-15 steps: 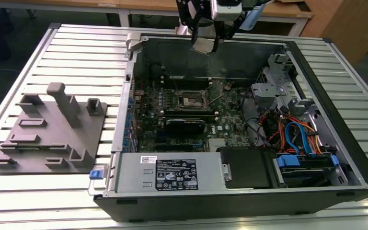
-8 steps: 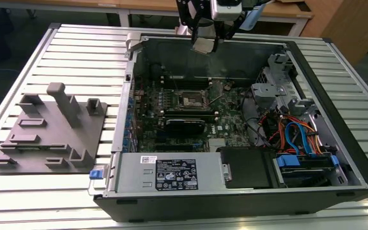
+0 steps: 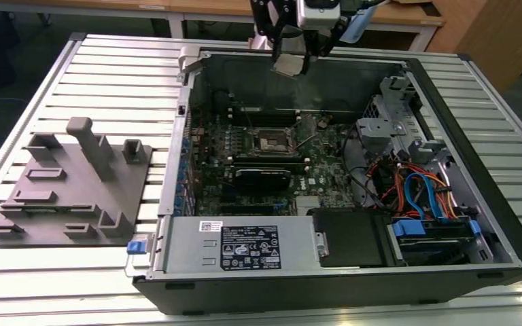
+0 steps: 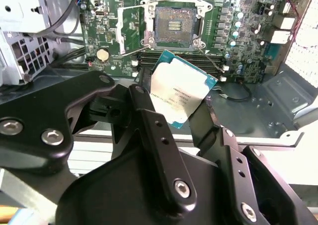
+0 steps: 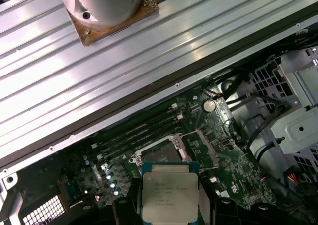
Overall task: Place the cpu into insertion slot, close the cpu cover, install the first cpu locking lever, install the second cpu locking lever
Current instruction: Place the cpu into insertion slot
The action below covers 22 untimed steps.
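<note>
Silvery-grey metal was seen on the top of the cpu (image 4: 181, 88), which was clamped by two opposite edges between the black fingers (image 4: 149, 115) of the gripper (image 4: 176, 113). In the exterior view the chip was held high over the far wall of the open computer case (image 3: 478, 170), well apart from the insertion slot (image 3: 270, 141). The slot was set in the green motherboard (image 3: 320, 146), towards the far side of the case floor, and in the second wrist view its dark contact field was left uncovered inside the silvery rim. A grey fixture plate (image 3: 71, 183) was laid on the slatted metal table (image 3: 62, 272), at the exterior view's left of the case.
</note>
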Available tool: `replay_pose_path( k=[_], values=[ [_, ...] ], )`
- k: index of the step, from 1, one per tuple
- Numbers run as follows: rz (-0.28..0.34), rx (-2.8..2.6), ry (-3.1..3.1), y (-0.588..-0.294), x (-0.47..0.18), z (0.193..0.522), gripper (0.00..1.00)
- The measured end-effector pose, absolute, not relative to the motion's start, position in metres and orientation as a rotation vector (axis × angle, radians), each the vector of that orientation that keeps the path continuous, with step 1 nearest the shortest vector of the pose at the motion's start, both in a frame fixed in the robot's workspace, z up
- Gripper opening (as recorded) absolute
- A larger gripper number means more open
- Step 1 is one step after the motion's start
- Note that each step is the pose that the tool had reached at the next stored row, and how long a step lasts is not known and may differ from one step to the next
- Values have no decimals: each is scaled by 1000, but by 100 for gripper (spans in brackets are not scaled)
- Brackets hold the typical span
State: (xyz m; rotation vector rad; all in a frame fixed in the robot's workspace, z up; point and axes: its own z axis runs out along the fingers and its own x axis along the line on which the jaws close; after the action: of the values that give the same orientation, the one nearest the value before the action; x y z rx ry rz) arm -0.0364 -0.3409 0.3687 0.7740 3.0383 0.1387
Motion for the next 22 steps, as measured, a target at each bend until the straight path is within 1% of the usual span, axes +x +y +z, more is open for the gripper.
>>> replay_pose_path(
  k=[8, 22],
  values=[
    [136, 929, 2990, -341, -36, 368, 54],
    [136, 933, 2988, -341, -36, 368, 54]
  ],
)
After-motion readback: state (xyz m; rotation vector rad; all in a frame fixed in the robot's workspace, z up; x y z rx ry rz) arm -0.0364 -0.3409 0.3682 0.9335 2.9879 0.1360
